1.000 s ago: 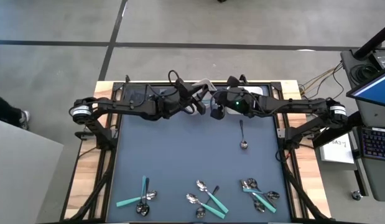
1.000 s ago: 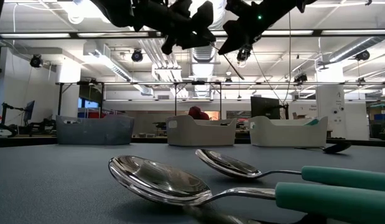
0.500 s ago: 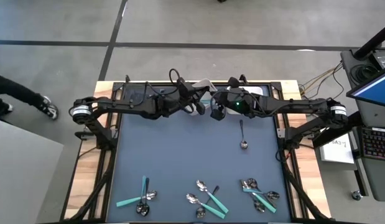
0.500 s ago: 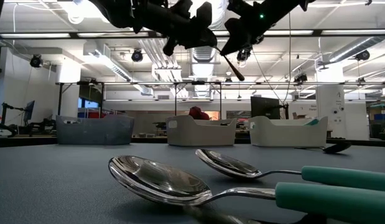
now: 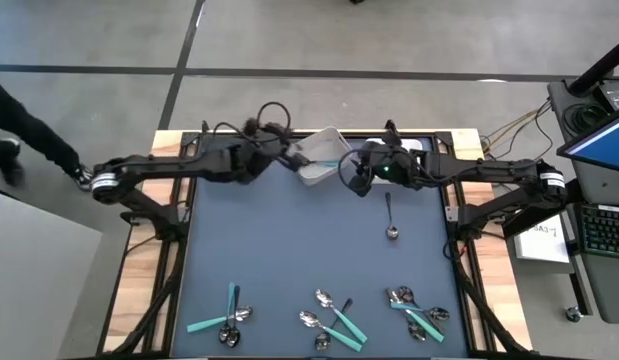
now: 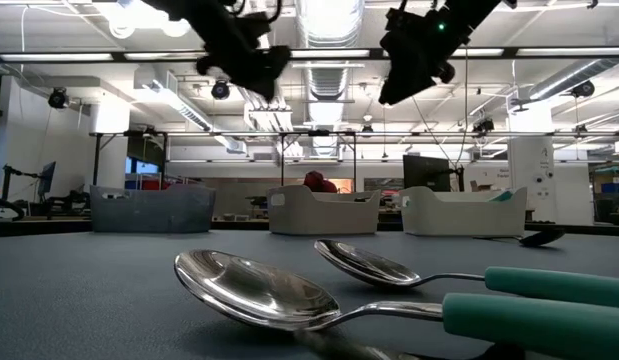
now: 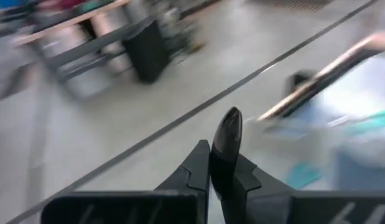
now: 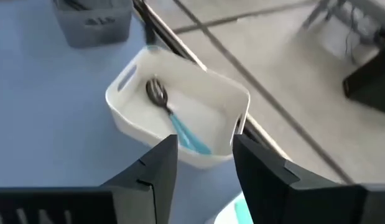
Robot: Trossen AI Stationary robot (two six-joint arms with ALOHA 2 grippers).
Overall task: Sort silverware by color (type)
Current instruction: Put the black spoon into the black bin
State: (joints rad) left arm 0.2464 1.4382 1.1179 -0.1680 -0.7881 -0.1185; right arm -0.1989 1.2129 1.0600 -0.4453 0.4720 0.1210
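1. High view: we see the lone spoon (image 5: 389,214) on the mat, just nearer than the right gripper (image 5: 357,178), its handle pointing far.
2. Right fingers stand apart, empty; that arm is nearer.
3. Left gripper (image 7: 224,140) is clamped on a black handle (image 7: 226,132).

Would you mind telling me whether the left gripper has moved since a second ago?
Yes. In the high view the left gripper has pulled back toward the table's left side, away from the white bin it was over before.

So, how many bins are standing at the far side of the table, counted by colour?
White bins: 2
Dark grey bin: 1
Total: 3
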